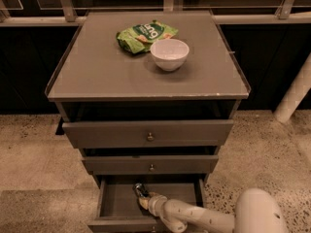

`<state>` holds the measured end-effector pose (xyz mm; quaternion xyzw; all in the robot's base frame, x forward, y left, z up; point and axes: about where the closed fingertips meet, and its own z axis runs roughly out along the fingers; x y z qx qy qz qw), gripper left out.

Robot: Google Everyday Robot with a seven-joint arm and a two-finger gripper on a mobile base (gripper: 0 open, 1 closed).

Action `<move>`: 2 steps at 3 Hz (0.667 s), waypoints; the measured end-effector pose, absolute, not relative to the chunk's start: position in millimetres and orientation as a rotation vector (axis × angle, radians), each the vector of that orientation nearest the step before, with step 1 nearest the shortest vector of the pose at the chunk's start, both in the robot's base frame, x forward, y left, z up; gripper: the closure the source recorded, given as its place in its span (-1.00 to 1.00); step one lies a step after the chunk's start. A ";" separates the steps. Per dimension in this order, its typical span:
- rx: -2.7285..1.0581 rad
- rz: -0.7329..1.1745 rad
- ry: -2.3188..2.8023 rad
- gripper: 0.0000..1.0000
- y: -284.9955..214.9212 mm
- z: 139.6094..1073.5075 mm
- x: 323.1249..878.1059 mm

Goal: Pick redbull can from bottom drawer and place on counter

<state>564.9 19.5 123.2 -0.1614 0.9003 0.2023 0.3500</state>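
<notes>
The bottom drawer [116,200] is pulled open at the foot of the grey cabinet. The redbull can [140,190] lies on its side inside it, near the back, slim and shiny. My gripper [145,199] reaches into the drawer from the lower right on a white arm and sits right at the can, on its front side. The counter [97,72] is the flat grey top of the cabinet, far above the gripper.
A green snack bag [145,34] and a white bowl [169,54] sit on the back of the counter. The top drawer [148,132] juts out slightly above the middle drawer [150,165]. A white post [294,98] stands at the right on the speckled floor.
</notes>
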 end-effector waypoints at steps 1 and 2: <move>-0.467 0.572 2.326 1.00 6.9 145.7 559.0; -0.554 0.618 2.283 1.00 -19.1 188.2 548.2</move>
